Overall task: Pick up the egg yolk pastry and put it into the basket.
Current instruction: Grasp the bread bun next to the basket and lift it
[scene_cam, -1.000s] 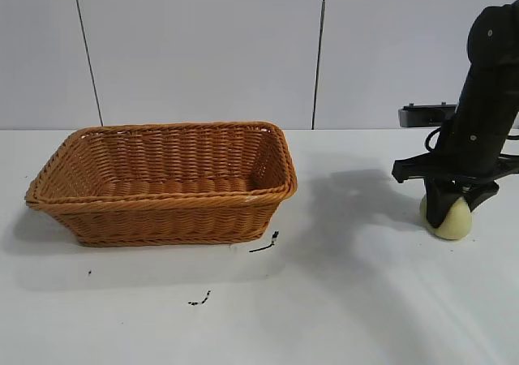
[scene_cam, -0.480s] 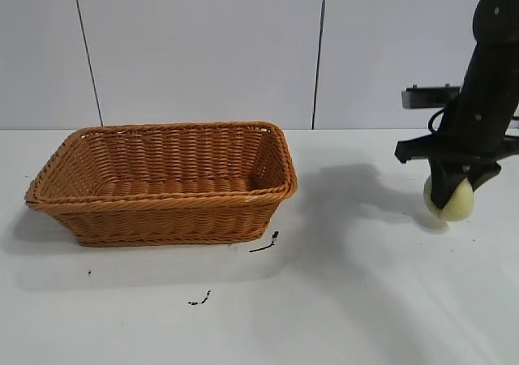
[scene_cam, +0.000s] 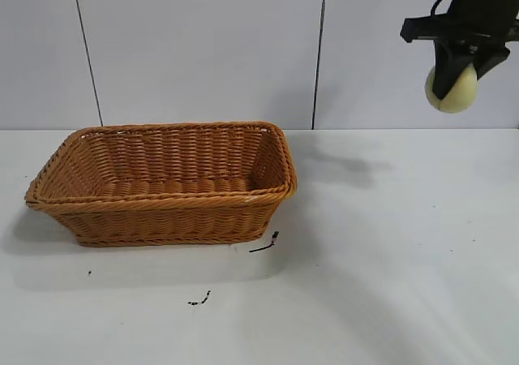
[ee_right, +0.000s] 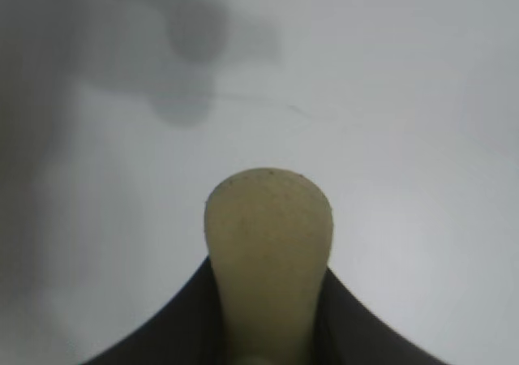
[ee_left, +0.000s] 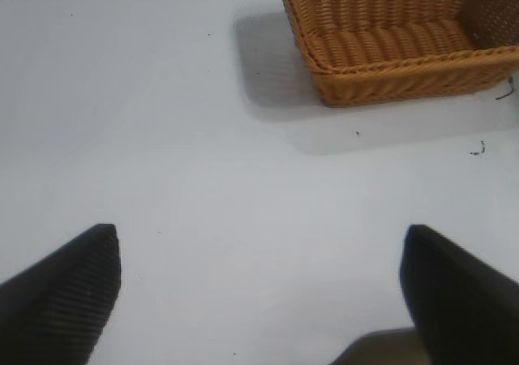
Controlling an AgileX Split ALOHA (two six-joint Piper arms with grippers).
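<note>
My right gripper (scene_cam: 451,79) is shut on the pale yellow egg yolk pastry (scene_cam: 452,89) and holds it high above the table at the far right. In the right wrist view the pastry (ee_right: 268,247) is squeezed between the two dark fingers. The orange-brown wicker basket (scene_cam: 162,211) stands on the table at the left, empty, well apart from the pastry. It also shows in the left wrist view (ee_left: 389,81). My left gripper (ee_left: 259,296) is open and empty over bare table, away from the basket; the left arm does not show in the exterior view.
Small dark marks lie on the white table in front of the basket (scene_cam: 266,243) (scene_cam: 200,299). A panelled white wall (scene_cam: 203,49) stands behind the table.
My right gripper has lifted the pastry off the table, from table level at the right up to near the top of the exterior view. The basket has not moved.
</note>
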